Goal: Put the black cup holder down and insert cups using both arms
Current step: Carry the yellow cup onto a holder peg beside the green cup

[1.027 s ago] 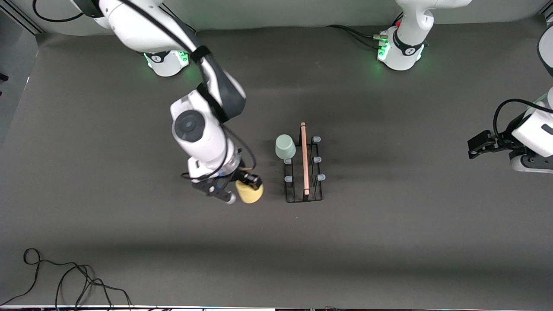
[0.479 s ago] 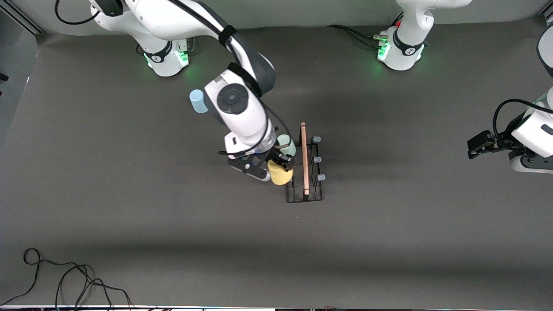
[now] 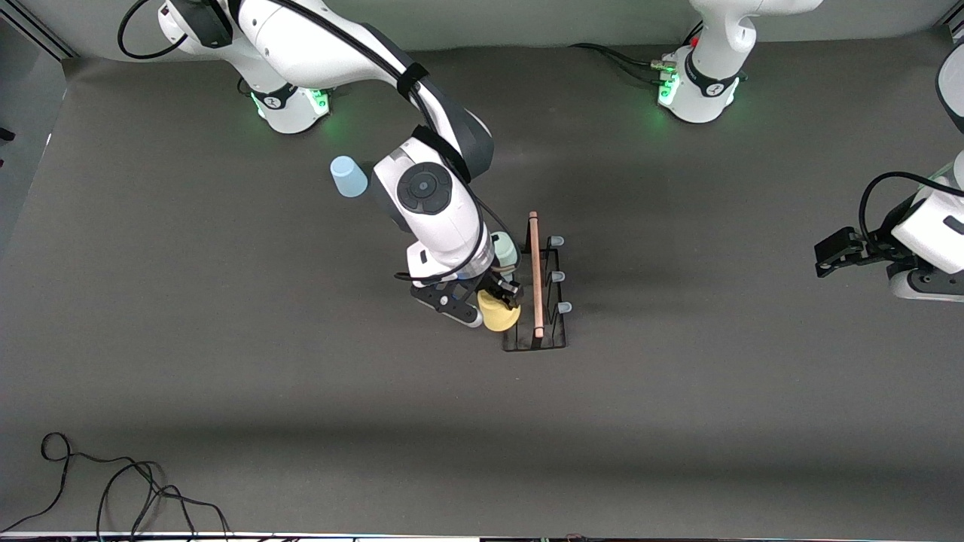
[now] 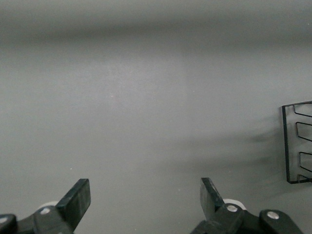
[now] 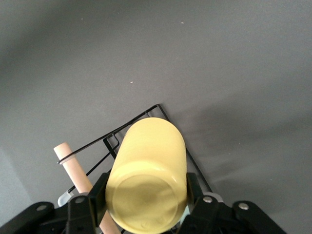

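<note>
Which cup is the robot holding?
The yellow cup, gripped by the right gripper over the black cup holder. The blue cup stands alone; the green cup sits on a peg.

right gripper (image 3: 489,305) moved with yellow cup (image 3: 498,312) from open table toward black cup holder (image 3: 536,301), now over rack's near pegs on right arm's side. pale green cup (image 3: 504,251) now mostly hidden by arm. light blue cup (image 3: 349,176) uncovered. rack shifted slightly.

You have no text, label, brand, number or sign here that can be read. The small dark marks on the arm bases (image 3: 286,102) are too small for you to make out in the front view.
</note>
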`<state>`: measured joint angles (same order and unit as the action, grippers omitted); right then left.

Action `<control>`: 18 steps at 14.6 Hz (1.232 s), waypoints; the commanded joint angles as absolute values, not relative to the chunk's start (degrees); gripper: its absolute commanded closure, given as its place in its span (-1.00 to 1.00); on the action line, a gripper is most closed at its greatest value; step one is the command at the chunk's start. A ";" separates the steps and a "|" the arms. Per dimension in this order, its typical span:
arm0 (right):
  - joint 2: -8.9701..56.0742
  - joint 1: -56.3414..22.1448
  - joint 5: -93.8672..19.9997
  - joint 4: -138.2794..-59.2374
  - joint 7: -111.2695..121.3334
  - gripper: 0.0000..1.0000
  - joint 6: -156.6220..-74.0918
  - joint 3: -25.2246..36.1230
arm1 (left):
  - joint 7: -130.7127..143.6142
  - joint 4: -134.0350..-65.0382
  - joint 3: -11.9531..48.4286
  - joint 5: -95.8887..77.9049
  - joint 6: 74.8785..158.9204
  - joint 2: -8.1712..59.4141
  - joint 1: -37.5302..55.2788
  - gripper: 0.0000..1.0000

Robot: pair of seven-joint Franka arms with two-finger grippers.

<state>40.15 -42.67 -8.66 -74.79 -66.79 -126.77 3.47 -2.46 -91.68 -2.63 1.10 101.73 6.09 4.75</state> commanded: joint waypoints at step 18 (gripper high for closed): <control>44.30 -42.37 -6.94 -66.30 -67.85 -1.00 -119.22 4.13 | 0.60 -91.67 -2.20 1.41 101.95 5.80 7.38 -1.00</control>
